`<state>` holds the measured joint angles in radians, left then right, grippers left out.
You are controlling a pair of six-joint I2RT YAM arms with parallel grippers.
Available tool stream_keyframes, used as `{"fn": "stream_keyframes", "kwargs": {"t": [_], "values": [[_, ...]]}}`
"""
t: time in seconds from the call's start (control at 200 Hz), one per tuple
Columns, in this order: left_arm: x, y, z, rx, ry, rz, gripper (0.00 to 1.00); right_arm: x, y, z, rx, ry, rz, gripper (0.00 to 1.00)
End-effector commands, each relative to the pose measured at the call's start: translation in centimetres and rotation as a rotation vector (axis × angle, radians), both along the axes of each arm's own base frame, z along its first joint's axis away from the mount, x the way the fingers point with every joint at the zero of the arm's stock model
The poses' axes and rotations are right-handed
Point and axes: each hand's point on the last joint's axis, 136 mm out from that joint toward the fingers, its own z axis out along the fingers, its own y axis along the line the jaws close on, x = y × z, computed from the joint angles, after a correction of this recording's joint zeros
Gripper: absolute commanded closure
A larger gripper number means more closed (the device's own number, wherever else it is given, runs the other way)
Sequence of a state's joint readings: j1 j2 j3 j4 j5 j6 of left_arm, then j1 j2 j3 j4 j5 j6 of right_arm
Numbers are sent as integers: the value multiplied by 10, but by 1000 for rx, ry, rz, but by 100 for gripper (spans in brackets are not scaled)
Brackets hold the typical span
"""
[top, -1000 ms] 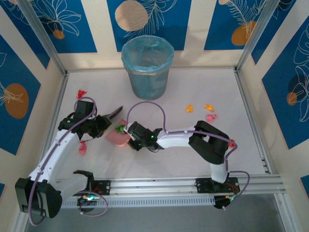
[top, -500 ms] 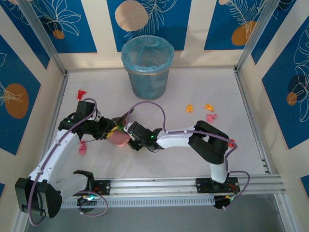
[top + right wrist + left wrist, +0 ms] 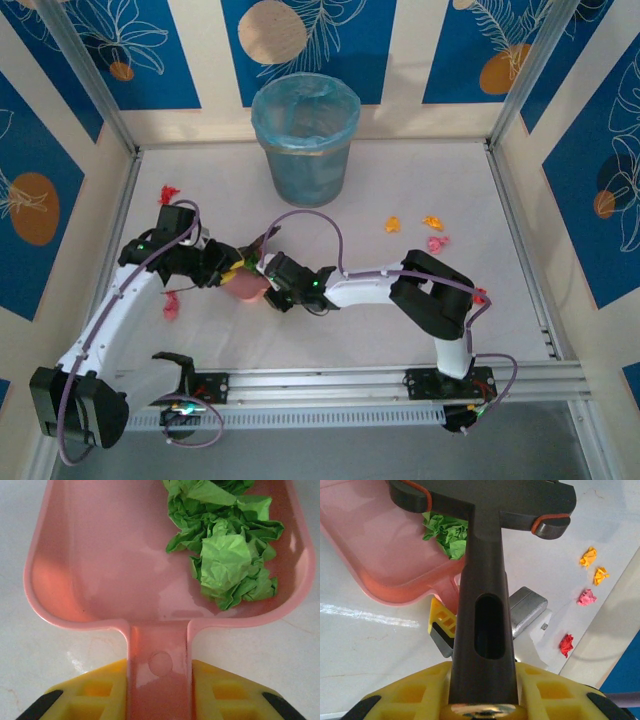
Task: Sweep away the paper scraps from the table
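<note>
My left gripper is shut on the handle of a dark brush, whose head is held up past the side of the pink dustpan. My right gripper is shut on the dustpan's handle. A crumpled green paper scrap lies inside the pan. Other paper scraps lie on the table: red at the far left, pink by the left arm, two orange, pink, and red on the right.
A blue-lined bin stands at the back centre. Patterned wall panels and metal posts close in the sides. A metal rail runs along the front edge. The right arm's elbow rests low over the table's right half.
The left arm swung the brush right, past the dustpan's side. The right arm and dustpan stayed put.
</note>
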<state>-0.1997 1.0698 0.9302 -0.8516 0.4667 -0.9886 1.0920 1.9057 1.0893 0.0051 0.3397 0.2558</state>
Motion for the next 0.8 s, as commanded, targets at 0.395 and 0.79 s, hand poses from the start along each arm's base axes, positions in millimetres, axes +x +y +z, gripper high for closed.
{"fn": "stream_keyframes", "kwargs": {"t": [0.395,0.79], "values": [[-3,-5,12,-15,-7,-13,100,2,-22,-2,-65,-84,-9,100],[11,-5,44,-20,-111,-8,100,15,-11,26,-9,-148,2,100]]}}
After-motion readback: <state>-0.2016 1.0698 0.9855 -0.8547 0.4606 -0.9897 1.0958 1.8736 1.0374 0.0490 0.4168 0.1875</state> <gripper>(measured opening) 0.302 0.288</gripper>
